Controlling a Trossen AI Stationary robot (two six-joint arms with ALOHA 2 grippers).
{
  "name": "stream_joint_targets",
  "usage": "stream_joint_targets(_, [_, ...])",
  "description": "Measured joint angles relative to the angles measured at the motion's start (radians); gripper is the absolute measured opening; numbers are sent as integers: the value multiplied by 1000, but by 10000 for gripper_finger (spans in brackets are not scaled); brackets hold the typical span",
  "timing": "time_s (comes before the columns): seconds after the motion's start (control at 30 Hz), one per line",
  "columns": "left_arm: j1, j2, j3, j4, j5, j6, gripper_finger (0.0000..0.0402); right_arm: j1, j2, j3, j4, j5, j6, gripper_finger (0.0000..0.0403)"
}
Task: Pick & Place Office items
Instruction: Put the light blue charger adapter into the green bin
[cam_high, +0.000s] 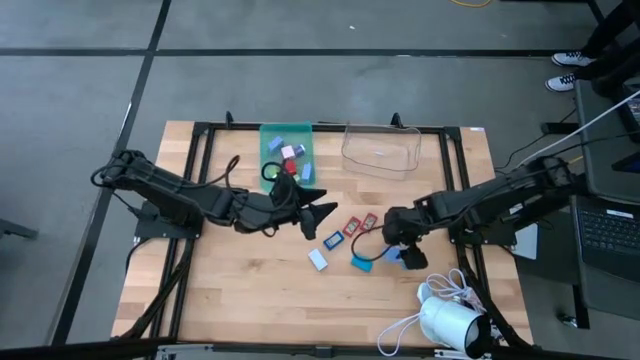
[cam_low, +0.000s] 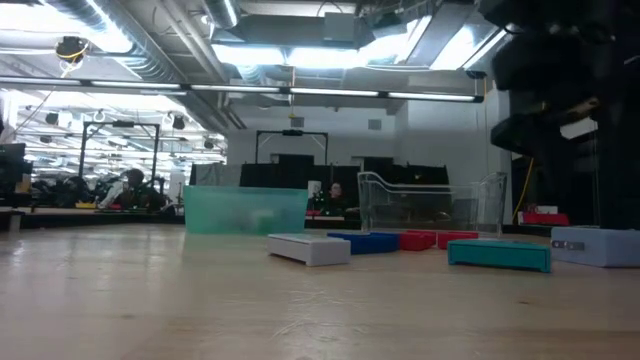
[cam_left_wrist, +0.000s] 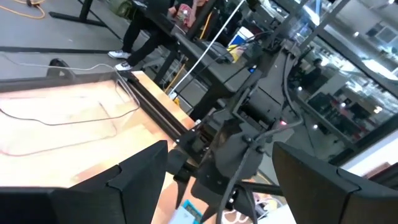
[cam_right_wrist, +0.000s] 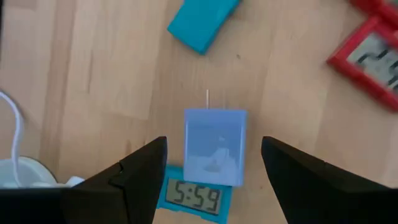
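The office items are small flat pieces. Several lie in the teal tray (cam_high: 287, 152). Others lie flat on the table: a blue one (cam_high: 333, 240), two red ones (cam_high: 360, 224), a white one (cam_high: 318, 260) and a teal one (cam_high: 362, 263). My right gripper (cam_high: 405, 250) hangs open, pointing down over a light blue piece (cam_right_wrist: 214, 146). Its fingers (cam_right_wrist: 143, 171) stand on either side of that piece, apart from it. The piece overlaps a teal clock-face piece (cam_right_wrist: 196, 198). My left gripper (cam_high: 322, 215) is open above the table's middle, near the tray, and holds nothing.
A clear plastic bin (cam_high: 382, 148) stands at the far edge, right of the tray. A white device with cables (cam_high: 445, 320) sits at the near right corner. Black frame rails (cam_high: 200, 150) run along the table's sides. Bare wood lies at the near left.
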Motion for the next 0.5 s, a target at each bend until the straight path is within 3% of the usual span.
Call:
stream_joint_targets(0.23, [0, 1, 0, -7, 35, 14, 283, 67, 79, -1, 61, 19, 107, 267])
stream_joint_targets(0.5, [0, 1, 0, -10, 57, 19, 283, 104, 139, 2, 67, 52, 109, 267])
